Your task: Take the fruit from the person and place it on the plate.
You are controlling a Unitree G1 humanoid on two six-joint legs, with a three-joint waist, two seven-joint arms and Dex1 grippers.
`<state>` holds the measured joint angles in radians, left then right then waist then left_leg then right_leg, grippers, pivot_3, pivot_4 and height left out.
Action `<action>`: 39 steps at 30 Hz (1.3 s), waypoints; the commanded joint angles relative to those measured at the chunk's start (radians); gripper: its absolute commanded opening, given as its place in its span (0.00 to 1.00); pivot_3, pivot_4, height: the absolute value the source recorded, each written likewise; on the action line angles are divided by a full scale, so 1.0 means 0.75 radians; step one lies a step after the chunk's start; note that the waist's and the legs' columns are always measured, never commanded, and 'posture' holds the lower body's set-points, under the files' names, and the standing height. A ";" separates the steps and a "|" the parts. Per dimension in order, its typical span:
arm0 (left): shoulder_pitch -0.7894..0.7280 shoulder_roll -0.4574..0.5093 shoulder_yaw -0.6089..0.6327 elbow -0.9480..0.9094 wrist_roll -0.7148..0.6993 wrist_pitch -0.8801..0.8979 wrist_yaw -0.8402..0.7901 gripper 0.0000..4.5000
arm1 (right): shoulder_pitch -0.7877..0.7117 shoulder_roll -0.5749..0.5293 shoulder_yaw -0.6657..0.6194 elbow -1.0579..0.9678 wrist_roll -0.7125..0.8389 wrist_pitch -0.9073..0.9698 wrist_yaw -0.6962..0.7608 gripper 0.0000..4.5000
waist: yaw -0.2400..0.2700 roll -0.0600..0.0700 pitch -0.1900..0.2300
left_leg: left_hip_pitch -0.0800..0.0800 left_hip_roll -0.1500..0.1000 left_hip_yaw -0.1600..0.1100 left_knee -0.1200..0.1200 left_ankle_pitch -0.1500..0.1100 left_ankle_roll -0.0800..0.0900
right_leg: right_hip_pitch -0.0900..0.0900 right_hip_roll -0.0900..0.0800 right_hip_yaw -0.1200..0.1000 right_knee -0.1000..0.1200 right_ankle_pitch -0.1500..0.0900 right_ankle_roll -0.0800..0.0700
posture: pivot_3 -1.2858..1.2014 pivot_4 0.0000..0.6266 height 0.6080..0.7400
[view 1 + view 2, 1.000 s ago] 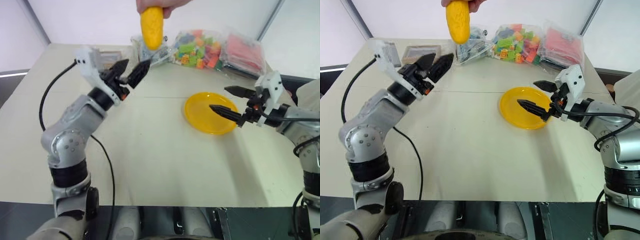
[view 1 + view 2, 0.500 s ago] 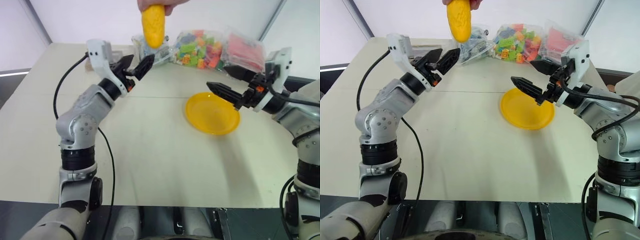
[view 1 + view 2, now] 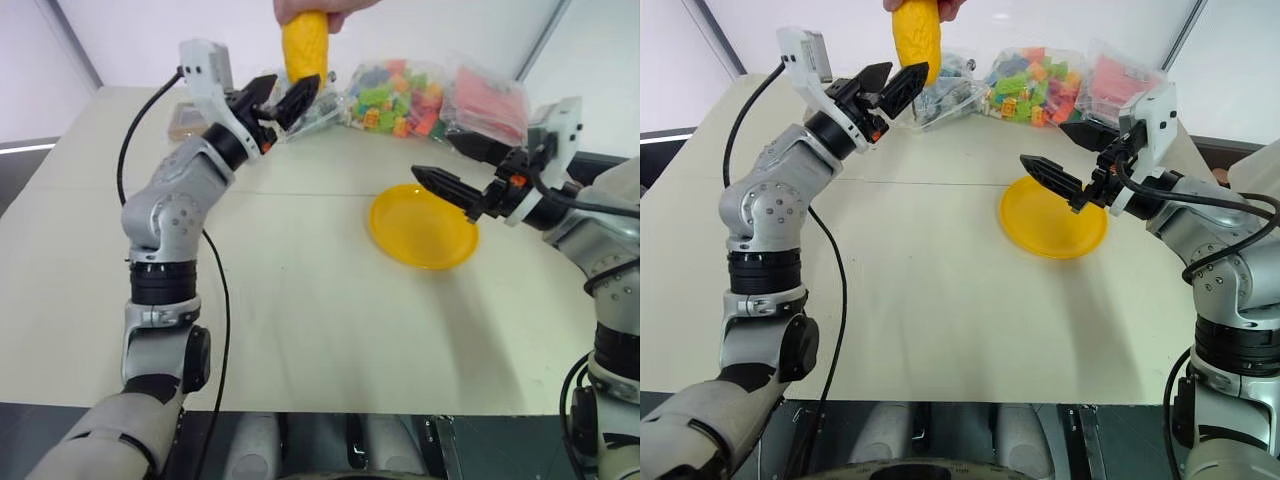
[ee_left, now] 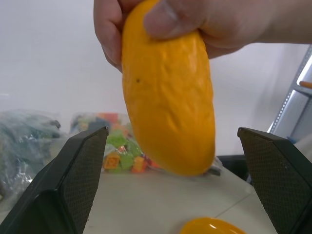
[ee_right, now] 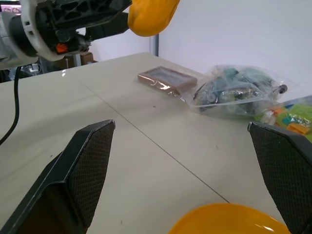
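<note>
Raised since a second ago, the left gripper (image 3: 281, 98) now brackets the lower end of the mango-like fruit (image 3: 303, 45), jaws spread wide and not yet touching it; the person's hand (image 4: 195, 24) grips the fruit's top, well above the table; the right gripper (image 3: 1065, 165), also spread and holding nothing, hovers beside the yellow plate (image 3: 424, 226) below the fruit; closing on the fruit looks like the next step.
</note>
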<state>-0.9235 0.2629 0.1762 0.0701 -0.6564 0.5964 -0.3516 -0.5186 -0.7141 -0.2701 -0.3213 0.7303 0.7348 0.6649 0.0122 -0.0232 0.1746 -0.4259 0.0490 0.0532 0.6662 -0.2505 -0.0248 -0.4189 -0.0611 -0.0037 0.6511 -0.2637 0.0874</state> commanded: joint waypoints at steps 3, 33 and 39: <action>-0.063 -0.004 0.012 0.031 0.033 -0.071 -0.041 0.99 | 0.004 -0.011 -0.023 -0.051 0.004 -0.027 -0.002 1.00 | 0.000 0.000 0.000 | 0.000 0.000 0.000 0.000 0.000 0.000 | 0.000 0.000 0.000 0.000 0.000 0.000 | 0.52 0.24 0.93; -0.131 -0.017 -0.160 0.280 0.201 -0.019 -0.207 0.51 | 0.247 -0.187 -0.196 -0.150 0.067 0.038 0.054 1.00 | 0.001 0.000 0.000 | -0.001 0.000 0.000 0.000 0.000 0.000 | 0.000 0.000 -0.001 -0.001 0.000 0.000 | 0.52 0.24 0.93; -0.287 -0.072 -0.316 0.599 0.328 -0.021 -0.400 0.51 | 0.397 -0.252 -0.262 -0.207 0.053 0.027 0.078 1.00 | 0.000 0.000 0.000 | -0.001 0.000 0.000 -0.001 0.000 0.000 | 0.000 0.000 -0.001 -0.001 0.000 0.000 | 0.52 0.24 0.93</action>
<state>-1.0842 0.2205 -0.0266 0.4856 -0.4436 0.6123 -0.6003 -0.2208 -0.8905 -0.4211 -0.4406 0.7663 0.7695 0.7243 0.0123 -0.0236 0.1748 -0.4265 0.0487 0.0529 0.6657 -0.2506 -0.0247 -0.4191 -0.0608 -0.0044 0.6502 -0.2639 0.0876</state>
